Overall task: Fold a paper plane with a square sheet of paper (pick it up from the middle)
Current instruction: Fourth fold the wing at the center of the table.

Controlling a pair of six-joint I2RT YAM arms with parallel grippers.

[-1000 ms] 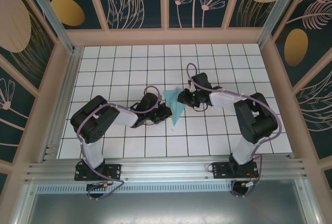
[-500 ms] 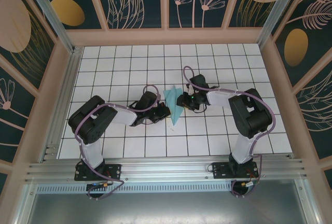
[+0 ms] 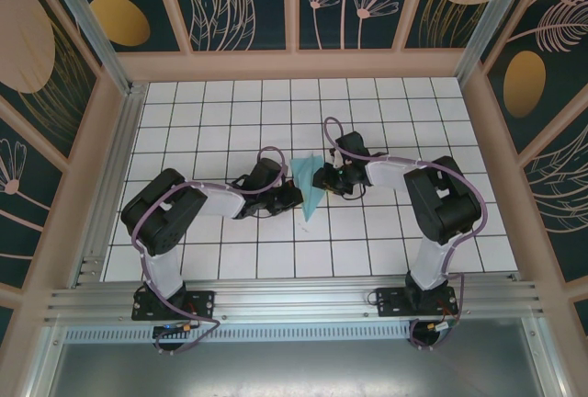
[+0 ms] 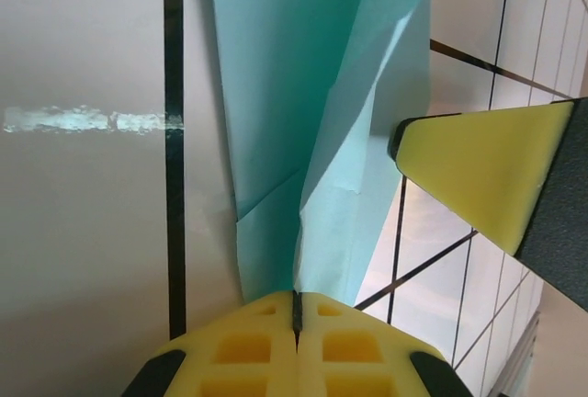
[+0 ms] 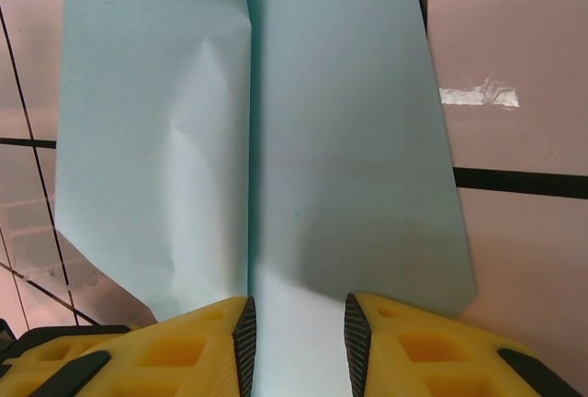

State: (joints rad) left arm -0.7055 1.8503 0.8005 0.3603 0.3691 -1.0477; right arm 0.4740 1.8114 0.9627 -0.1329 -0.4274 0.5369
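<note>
Teal paper plane (image 3: 310, 187) points toward the near edge of the table (image 3: 184, 130); left gripper (image 4: 296, 316) pinches it, right gripper (image 5: 296, 334) gapes opposite.

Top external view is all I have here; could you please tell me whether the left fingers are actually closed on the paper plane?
Observer: Yes. In the left wrist view the left fingers are shut, pads together, with the paper plane pinched in the seam between them.
Operator: Thank you. Are the right fingers closed as well?
Observer: No. In the right wrist view the right fingers stand apart, and the paper shows in the gap between them.
Operator: Can you see a centre crease?
Observer: Yes, a straight crease runs up the paper from that gap.
</note>
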